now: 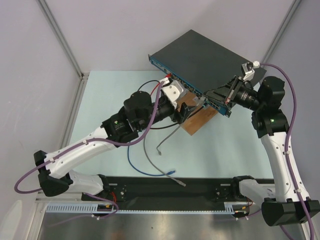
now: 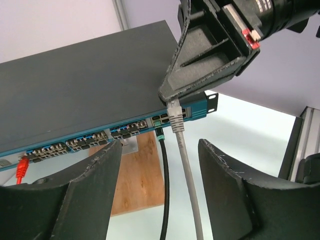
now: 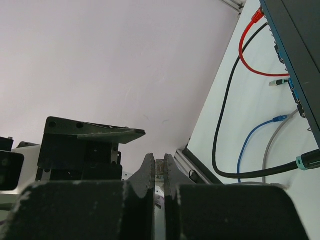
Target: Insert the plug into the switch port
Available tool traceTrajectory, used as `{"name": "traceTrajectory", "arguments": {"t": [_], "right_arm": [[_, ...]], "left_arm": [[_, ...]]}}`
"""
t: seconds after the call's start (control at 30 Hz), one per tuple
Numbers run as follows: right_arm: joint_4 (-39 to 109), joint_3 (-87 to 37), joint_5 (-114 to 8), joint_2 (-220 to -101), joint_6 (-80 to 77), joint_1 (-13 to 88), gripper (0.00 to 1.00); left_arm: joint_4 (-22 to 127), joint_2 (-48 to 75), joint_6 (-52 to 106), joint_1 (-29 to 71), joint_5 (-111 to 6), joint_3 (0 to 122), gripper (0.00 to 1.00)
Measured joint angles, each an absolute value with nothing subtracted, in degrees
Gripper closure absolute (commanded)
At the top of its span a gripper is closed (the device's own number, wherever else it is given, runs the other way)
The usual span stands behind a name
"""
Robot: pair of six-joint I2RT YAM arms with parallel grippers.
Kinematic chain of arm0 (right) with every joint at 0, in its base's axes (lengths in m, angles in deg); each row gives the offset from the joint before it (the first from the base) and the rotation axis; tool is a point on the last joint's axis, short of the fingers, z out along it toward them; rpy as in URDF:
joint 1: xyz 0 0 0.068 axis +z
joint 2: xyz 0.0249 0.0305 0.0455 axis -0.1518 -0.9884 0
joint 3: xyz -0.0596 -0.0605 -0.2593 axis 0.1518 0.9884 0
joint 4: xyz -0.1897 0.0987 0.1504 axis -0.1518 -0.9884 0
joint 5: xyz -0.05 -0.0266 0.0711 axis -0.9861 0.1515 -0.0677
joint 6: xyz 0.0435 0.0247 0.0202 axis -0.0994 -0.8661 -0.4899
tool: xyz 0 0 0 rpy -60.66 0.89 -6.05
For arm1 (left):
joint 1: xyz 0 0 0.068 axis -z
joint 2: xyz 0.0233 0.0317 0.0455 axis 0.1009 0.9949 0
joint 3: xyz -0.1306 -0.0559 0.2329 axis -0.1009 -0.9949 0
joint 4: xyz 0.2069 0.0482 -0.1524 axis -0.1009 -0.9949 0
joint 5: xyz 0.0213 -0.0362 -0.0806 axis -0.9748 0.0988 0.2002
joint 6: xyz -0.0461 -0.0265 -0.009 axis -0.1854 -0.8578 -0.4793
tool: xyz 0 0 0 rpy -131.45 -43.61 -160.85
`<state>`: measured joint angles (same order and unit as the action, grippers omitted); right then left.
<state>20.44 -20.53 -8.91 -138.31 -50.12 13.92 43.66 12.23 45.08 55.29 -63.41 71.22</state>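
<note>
One pale blue tabletop (image 1: 110,100) carried the whole scene. On its far right side sat the switch (image 1: 200,57), a flat black box turned at an angle. Its blue front strip (image 2: 100,137) faced near and left, above a brown wooden block (image 1: 197,120).

The left arm (image 1: 85,147) reached in from the near left. The right arm (image 1: 277,145) rose along the right side and bent back toward the strip's right end.

The left tool (image 2: 160,145) hung just in front of the strip, released, its fingers spread wide. The right tool (image 2: 172,97) was clenched on the grey plug (image 2: 175,117), with both pads pressed against it in the right wrist view.

A black cable (image 2: 164,190) with a teal collar ran down from a socket just left of that plug. A blue cable (image 1: 137,162) curled loose on the near tabletop. A red plug (image 2: 21,170) sat at the strip's left end.

The grey plug's tip was held in the air in front of the strip, and its grey cable (image 2: 187,175) trailed downward. It was not seated.
</note>
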Motion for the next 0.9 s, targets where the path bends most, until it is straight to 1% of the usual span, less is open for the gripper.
{"name": "traceTrajectory", "arguments": {"t": [0.27, 0.47, 0.5, 0.57, 0.6, 0.67, 0.7, 0.77, 0.8, 0.83, 0.87, 0.9], "right_arm": [[21.2, -20.5, -8.4, -139.2, -51.0, 13.8, 1.0], [21.2, -20.5, -8.0, -139.8, -51.3, 13.8, 1.0], [21.2, -20.5, -8.0, -139.8, -51.3, 13.8, 1.0], [21.2, -20.5, -8.0, -139.9, -51.3, 13.8, 1.0], [21.1, -20.5, -8.0, -139.9, -51.3, 13.8, 1.0], [21.1, -20.5, -8.0, -140.0, -51.3, 13.8, 1.0], [21.1, -20.5, -7.9, -140.0, -51.3, 13.8, 1.0], [21.1, -20.5, -7.9, -140.0, -51.2, 13.8, 1.0], [21.1, -20.6, -7.9, -140.0, -51.2, 13.8, 1.0], [21.1, -20.6, -8.0, -140.1, -51.1, 13.8, 1.0], [21.1, -20.6, -8.0, -140.1, -51.0, 13.7, 1.0], [21.1, -20.6, -8.0, -140.1, -50.8, 13.7, 1.0]], "left_arm": [[45.5, 13.9, 45.1, 55.8, -62.6, 70.5, 0.36], [46.0, 15.4, 45.8, 55.8, -62.1, 70.3, 0.44], [46.2, 15.6, 46.1, 55.8, -62.1, 70.3, 0.48], [46.7, 15.8, 46.5, 55.8, -62.1, 69.8, 0.51], [46.8, 15.8, 46.7, 55.8, -62.1, 69.5, 0.58], [46.8, 15.9, 47.1, 55.8, -62.1, 69.3, 0.64], [47.1, 16.1, 47.5, 55.9, -62.1, 69.3, 0.7], [47.2, 16.3, 47.8, 55.9, -62.1, 69.3, 0.78], [47.3, 16.4, 48.1, 55.9, -62.0, 69.3, 0.87], [47.5, 16.6, 48.1, 56.0, -62.0, 69.3, 0.92], [47.6, 16.7, 48.5, 56.0, -62.3, 69.3, 1.0], [47.6, 16.7, 48.7, 56.0, -62.3, 69.3, 1.0]]}}
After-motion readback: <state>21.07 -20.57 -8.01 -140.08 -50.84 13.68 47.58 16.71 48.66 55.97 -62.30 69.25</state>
